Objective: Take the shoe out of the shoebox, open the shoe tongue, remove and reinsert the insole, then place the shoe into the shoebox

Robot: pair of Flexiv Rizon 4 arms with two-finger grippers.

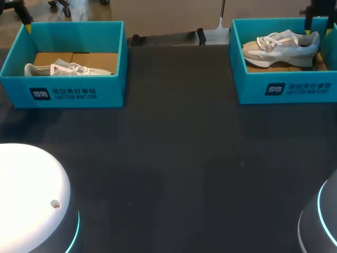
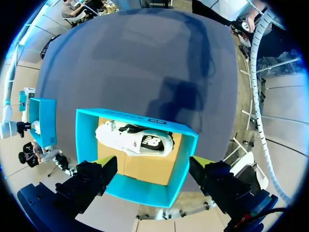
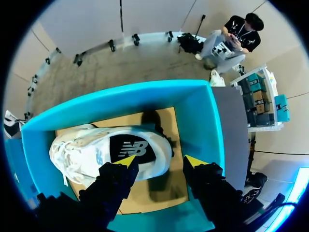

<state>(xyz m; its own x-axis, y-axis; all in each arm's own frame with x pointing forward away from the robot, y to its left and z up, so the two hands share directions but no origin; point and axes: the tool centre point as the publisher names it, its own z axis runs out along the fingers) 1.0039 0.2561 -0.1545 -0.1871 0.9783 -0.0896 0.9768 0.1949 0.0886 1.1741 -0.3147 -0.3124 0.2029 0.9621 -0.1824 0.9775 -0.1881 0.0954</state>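
Note:
Two teal shoeboxes stand at the table's far edge. The left shoebox (image 1: 63, 92) (image 2: 135, 116) holds a white shoe (image 1: 63, 68) (image 2: 130, 140) lying flat. My left gripper (image 1: 25, 25) (image 2: 154, 169) hangs open above that box's near wall. The right shoebox (image 1: 284, 87) (image 3: 145, 94) holds a pale grey shoe (image 1: 281, 46) (image 3: 87, 150), its heel toward the right wall. My right gripper (image 1: 317, 31) (image 3: 160, 162) stands over the heel, partly narrowed. One fingertip (image 3: 126, 161) overlaps the shoe's collar. The other (image 3: 194, 162) is past the heel, with cardboard showing between them.
The dark table top (image 1: 179, 158) stretches between the boxes and the front edge. My arms' rounded white bases sit at the front left (image 1: 26, 195) and front right (image 1: 324, 221). The right box also shows small in the left wrist view (image 2: 41, 121).

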